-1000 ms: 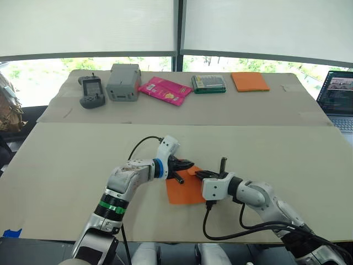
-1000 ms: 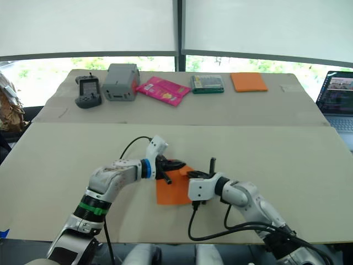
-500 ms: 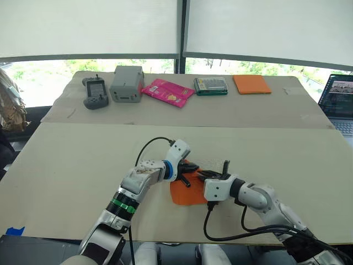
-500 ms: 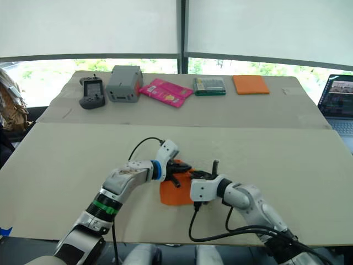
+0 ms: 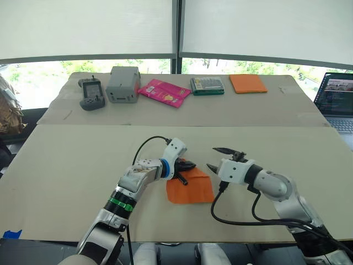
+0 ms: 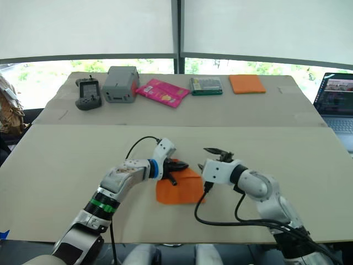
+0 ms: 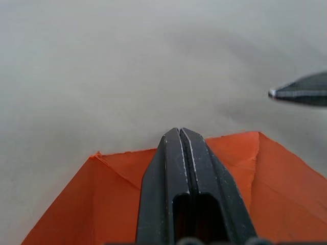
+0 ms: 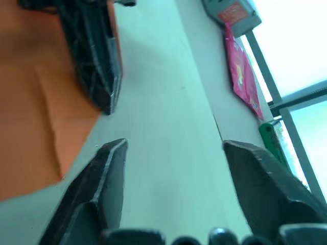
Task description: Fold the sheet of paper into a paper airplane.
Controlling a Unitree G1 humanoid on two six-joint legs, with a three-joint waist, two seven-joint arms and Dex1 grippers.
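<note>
Head views — the sheet of paper (image 5: 190, 189), bright orange and partly folded, lies flat on the near table (image 5: 71, 160) at lower centre of the frame. The left gripper (image 5: 189, 165), fingers pressed together, bears down on the sheet's upper-left corner; the left wrist view shows the closed fingers (image 7: 186, 184) resting on top of the paper, not pinching it. The right gripper (image 5: 219, 159) hangs just right of the sheet with its fingers spread apart, holding nothing. The paper is judged light, limp and prone to sliding — best pinned flat near a crease and taken by a free edge or corner. Upper frame, far table: handheld controller (image 5: 91, 93), grey box (image 5: 123, 84), pink packet (image 5: 165, 91), green case (image 5: 207, 85), orange pad (image 5: 248, 83). No open container shows its contents.
</note>
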